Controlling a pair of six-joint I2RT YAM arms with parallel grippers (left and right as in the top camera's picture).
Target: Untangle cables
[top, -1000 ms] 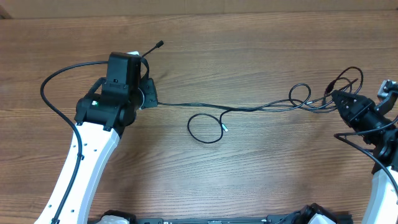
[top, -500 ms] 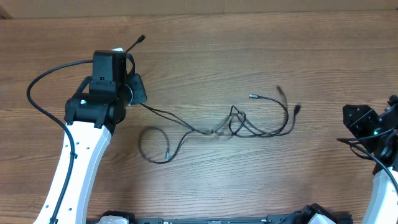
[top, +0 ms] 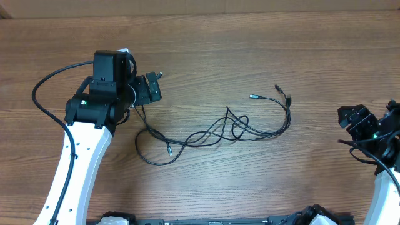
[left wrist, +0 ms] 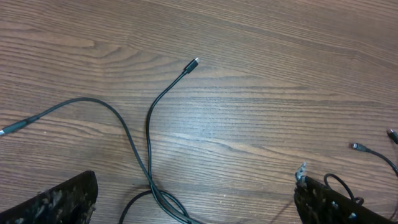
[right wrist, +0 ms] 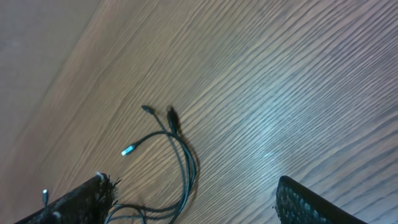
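The thin black flexible cords (top: 212, 134) lie loose across the middle of the brown wood-grain table (top: 262, 44), and neither arm holds them. Their strands cross and loop over one another in a small knot (top: 235, 126) a little towards the right edge. Three small dark plugs (top: 278, 89) fan out beyond it, while another loop curls towards the near edge on the left side.

The left gripper (top: 147, 90) stands with its fingers spread wide and gripping nothing. In the left wrist view two strands run together on the wood between those fingers, and one free end (left wrist: 194, 61) points away towards the far edge. The right gripper (top: 352, 120) hangs near the right edge, well apart from the cords, its fingers likewise parted and empty.

The untangling looks unfinished, since the crossing in the middle remains. The main risk lies at the left gripper: closing where it stands would probably pinch only air, as its fingers are still well above the table. The cords are light and slack, so tugging one end could drag the whole bunch along. They are also much thinner than the fingers, so a grasp could easily slip or miss.
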